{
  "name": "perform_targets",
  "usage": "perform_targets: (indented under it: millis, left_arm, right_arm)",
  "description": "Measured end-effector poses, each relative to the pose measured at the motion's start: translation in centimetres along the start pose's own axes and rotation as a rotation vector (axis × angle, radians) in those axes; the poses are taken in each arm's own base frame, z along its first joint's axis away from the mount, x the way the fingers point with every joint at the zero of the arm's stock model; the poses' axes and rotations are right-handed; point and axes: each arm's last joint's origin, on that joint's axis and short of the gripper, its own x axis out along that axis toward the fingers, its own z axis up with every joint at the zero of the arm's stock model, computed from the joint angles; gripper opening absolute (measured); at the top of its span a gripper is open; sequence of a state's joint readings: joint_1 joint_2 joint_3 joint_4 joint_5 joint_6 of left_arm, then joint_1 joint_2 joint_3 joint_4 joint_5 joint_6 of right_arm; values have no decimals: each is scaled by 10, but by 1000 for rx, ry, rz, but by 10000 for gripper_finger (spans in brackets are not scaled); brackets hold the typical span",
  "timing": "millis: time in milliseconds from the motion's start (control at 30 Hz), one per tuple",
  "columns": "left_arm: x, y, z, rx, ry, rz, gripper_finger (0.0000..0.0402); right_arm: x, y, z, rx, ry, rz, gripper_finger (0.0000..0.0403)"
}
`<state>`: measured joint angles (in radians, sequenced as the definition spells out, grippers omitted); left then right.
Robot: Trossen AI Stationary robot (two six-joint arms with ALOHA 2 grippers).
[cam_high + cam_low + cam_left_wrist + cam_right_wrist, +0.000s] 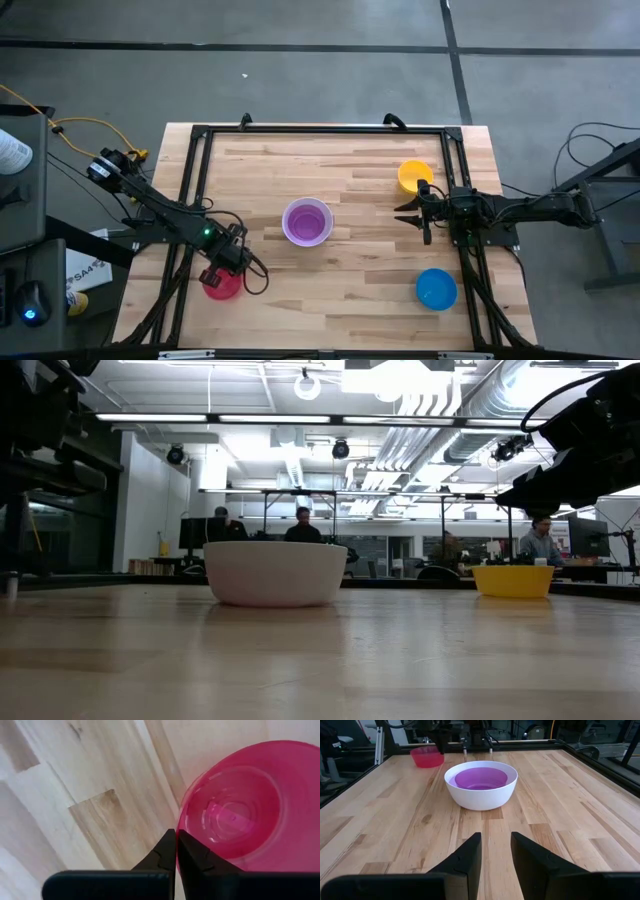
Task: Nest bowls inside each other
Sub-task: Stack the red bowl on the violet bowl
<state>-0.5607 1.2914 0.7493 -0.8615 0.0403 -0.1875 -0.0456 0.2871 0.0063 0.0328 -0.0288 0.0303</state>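
Note:
A red-pink bowl (220,288) sits near the table's front left, and my left gripper (177,832) is shut on its rim from above. At mid-table a white bowl (307,222) holds a purple bowl (481,778) nested inside it. A yellow bowl (413,176) stands at the far right and a blue bowl (436,289) at the near right. My right gripper (496,836) waits open at the right side, between the yellow and blue bowls and pointing toward the white bowl. My left gripper pinches the red-pink bowl's rim (181,820) on the side toward the table's middle. One finger (192,855) is inside the bowl and the other (162,854) outside. The fingers point straight down. The bowl (426,756) stands upright on the table.
A black frame (196,170) runs along the table's left, far and right edges. Bare wood lies between the bowls. In the low view, people sit at desks beyond the table.

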Motion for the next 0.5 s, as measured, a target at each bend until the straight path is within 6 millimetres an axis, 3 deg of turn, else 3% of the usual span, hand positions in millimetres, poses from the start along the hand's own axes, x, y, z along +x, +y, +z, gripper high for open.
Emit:
perform_targets:
  millis: [300, 500]
  left_arm:
    - [-13, 19, 9, -21, -15, -39, 1]
    - [-26, 44, 17, -46, -54, -16, 0]
  right_arm:
    - [0, 0, 0, 0, 0, 0, 98]
    - [0, 0, 0, 0, 0, 0, 98]
